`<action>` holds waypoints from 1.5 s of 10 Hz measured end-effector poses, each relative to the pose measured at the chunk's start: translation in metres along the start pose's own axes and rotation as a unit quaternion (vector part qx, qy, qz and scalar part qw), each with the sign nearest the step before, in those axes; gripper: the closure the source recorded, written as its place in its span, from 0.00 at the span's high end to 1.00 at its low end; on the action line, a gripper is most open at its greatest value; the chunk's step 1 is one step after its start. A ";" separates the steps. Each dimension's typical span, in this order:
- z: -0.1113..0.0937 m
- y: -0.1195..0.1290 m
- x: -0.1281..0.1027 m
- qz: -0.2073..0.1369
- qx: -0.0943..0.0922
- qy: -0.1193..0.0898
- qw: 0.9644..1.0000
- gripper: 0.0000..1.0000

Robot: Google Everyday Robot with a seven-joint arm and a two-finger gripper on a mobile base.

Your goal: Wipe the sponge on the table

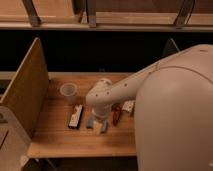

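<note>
Risk sits with the black-and-white bar (76,116): sponge (91,123) lies just beside it on the table (50,140), gripper (98,121) down over the sponge, jaws spread wide, so a sideways wipe could knock it

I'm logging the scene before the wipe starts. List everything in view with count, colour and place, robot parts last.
table: one, pale wood, lower middle of the view
side board: one, light wood, upright on the table's left edge
clear cup: one, see-through, back left of the table
black-and-white bar: one, lying flat just left of the sponge
sponge: one, dull blue, middle front of the table, partly hidden under the gripper
reddish-brown item: one, right of the sponge; cannot tell what it is
white item: one, right of the reddish-brown item, by the arm
robot body: one, white, fills the right side
arm: one, white, reaching left over the table
gripper: one, white, pointing down at the sponge, jaws open
</note>
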 end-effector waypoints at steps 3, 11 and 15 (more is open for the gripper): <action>0.015 0.013 -0.010 -0.013 -0.031 -0.005 0.999 0.80; 0.030 0.030 -0.024 -0.050 -0.057 0.006 0.997 0.80; 0.041 0.025 -0.027 -0.071 -0.047 -0.002 0.996 0.80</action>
